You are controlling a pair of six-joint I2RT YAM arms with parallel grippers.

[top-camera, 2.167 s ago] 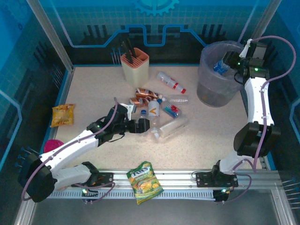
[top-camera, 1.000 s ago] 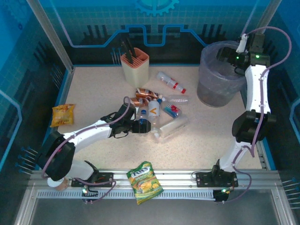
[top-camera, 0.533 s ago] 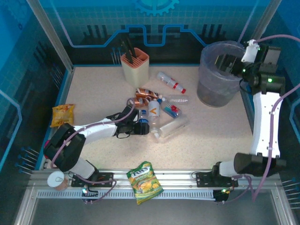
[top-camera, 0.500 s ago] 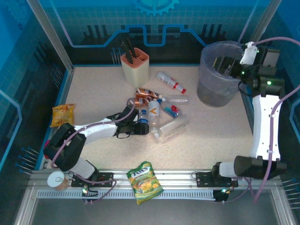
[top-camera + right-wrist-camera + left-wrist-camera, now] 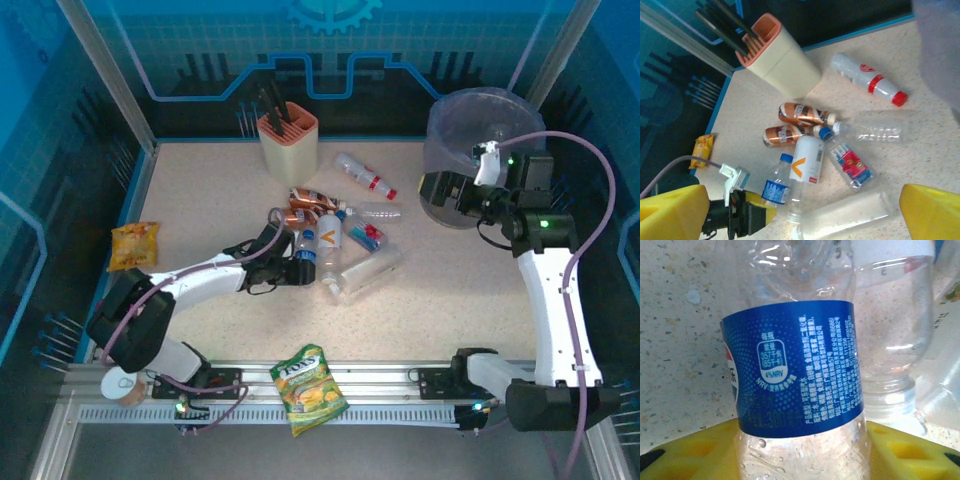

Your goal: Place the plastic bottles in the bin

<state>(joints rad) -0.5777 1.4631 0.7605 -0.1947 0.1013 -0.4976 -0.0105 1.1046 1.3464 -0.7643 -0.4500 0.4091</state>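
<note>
A clear bottle with a blue label [image 5: 792, 365] lies on the table, and my left gripper [image 5: 800, 447] is shut on its lower body, a yellow finger on each side. From above, this gripper [image 5: 291, 272] sits at the left edge of the bottle pile. The pile holds two brown bottles [image 5: 305, 203], a white bottle with an orange mark [image 5: 328, 236], a red-and-blue labelled bottle [image 5: 368, 236] and a large clear bottle [image 5: 366, 271]. A red-capped bottle [image 5: 365, 175] lies apart. My right gripper [image 5: 455, 190] hangs open in front of the grey bin [image 5: 470, 105], holding nothing.
A peach utensil holder [image 5: 287, 140] with black tools stands at the back. A yellow snack bag [image 5: 133, 245] lies at the left, and a green one [image 5: 310, 387] rests on the front rail. A paper cup [image 5: 124, 384] sits by the left arm's base.
My left gripper has shut on the blue-labelled bottle. The right arm has drawn back from over the bin and moved in front of it, still open.
</note>
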